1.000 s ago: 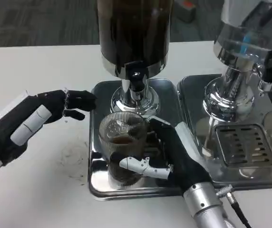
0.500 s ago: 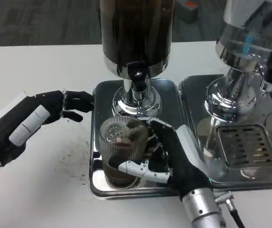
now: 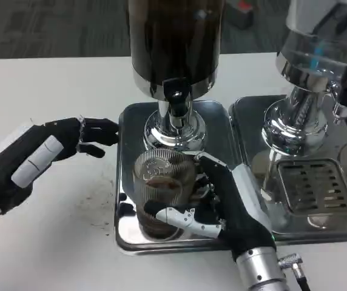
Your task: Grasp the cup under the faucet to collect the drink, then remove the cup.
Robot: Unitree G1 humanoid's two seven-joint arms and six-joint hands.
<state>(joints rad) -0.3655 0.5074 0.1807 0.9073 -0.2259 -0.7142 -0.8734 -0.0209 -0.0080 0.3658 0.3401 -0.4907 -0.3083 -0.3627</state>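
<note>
Here the ribbed glass cup (image 3: pixel 161 191) is gripped by the right hand (image 3: pixel 231 203), fingers wrapped around it, on the steel tray (image 3: pixel 125 233) below the dark dispenser's faucet (image 3: pixel 175 100). The left hand (image 3: pixel 43 151) is held empty, fingers apart, beside the tray.

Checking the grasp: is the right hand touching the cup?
Touching. The head view shows the right hand wrapped around the cup, fingers across its front.

Single head view, looking steeply down from close above white table (image 3: pixel 52 79), facing dispensers (image 3: pixel 175 48).
</note>
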